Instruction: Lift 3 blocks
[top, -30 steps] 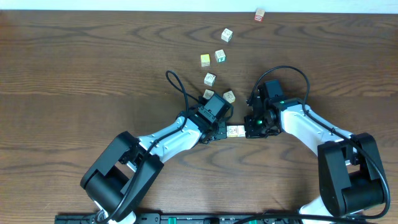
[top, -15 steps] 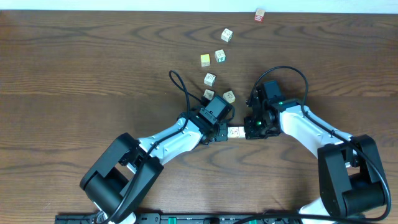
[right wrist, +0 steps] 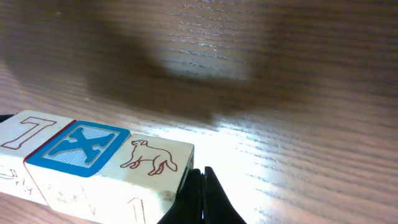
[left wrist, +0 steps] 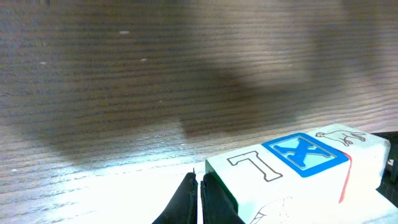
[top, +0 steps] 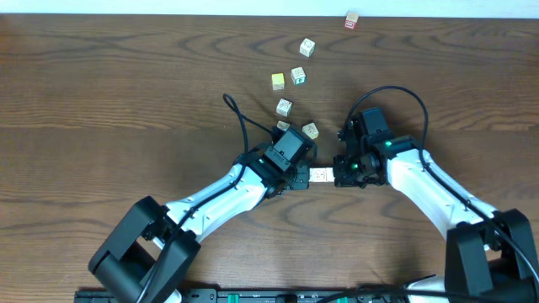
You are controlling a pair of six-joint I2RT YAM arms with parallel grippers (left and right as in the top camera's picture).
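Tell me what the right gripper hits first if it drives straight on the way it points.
Probably the bare table: the right gripper sits beside the blocks, with only wood ahead.

Bench (top: 101, 101): dark brown wood with fine straight grain and darker wavy bands; pale glare in both wrist views.
Blocks (top: 318, 176): cream-white faces, three alike.
Number block (left wrist: 252, 167): a dark outlined 7 on cream; dark green down one side edge.
X block (left wrist: 305, 154): blue X on a lighter striped blue field inside a solid blue frame; thin red line along its edge.
Animal block (right wrist: 152, 157): reddish-brown outline of a four-legged animal on cream.
Yellow cube (top: 278, 81): bright yellow top.
Red cube (top: 351, 21): red with a pale patch.
Green-marked cube (top: 298, 76): pale with a small green print.
Arms (top: 223, 187): white shells, black joints.
Left end effector (left wrist: 198, 202): black.
Right end effector (right wrist: 201, 199): black.
Cables (top: 240, 118): black.
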